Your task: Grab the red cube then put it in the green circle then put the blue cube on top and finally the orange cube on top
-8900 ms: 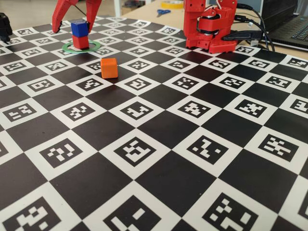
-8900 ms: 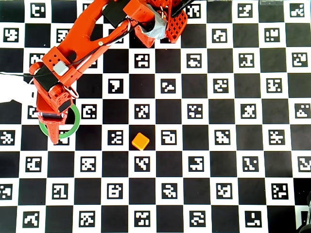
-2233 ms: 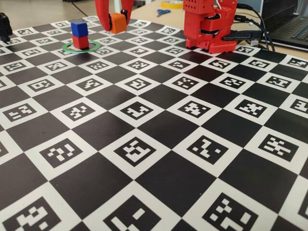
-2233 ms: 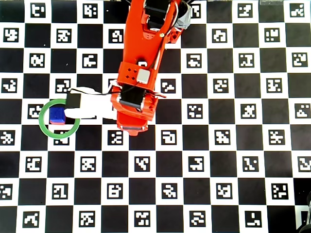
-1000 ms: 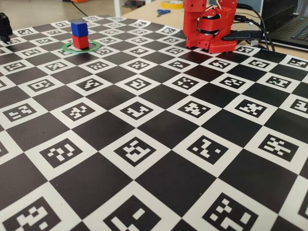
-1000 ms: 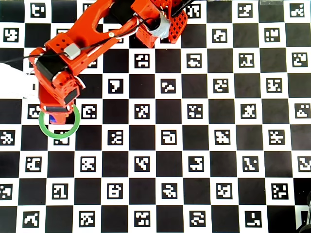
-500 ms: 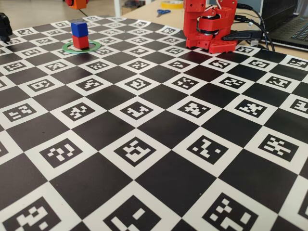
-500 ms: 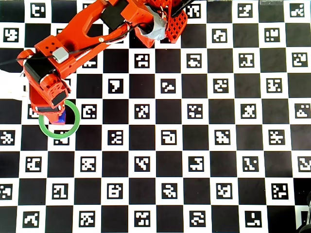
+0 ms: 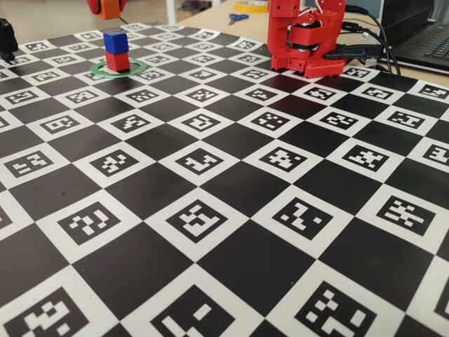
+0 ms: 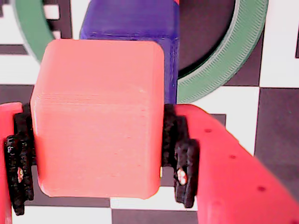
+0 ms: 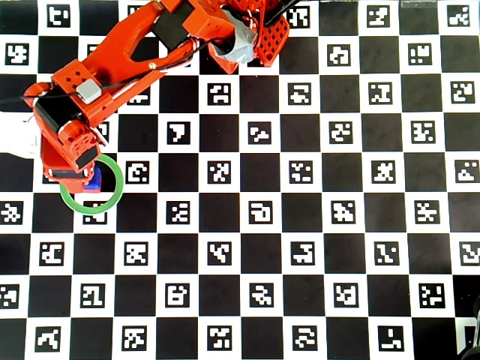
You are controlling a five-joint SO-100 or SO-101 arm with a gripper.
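With the blue cube [image 9: 115, 39] stacked on the red cube [image 9: 117, 61] inside the green circle [image 9: 139, 67], the gripper [image 10: 96, 182], jaws clamped on the orange cube [image 10: 99, 119] above the stack, must next align, lower and release.

Red arm [image 11: 142, 52], black-padded end effector [image 10: 93, 182]

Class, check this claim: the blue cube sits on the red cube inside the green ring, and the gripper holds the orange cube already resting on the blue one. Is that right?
Not quite. The stack is as stated: blue cube on red cube inside the green ring. But the fixed view shows the orange cube, held in the gripper, hanging clear above the blue cube, not resting on it.
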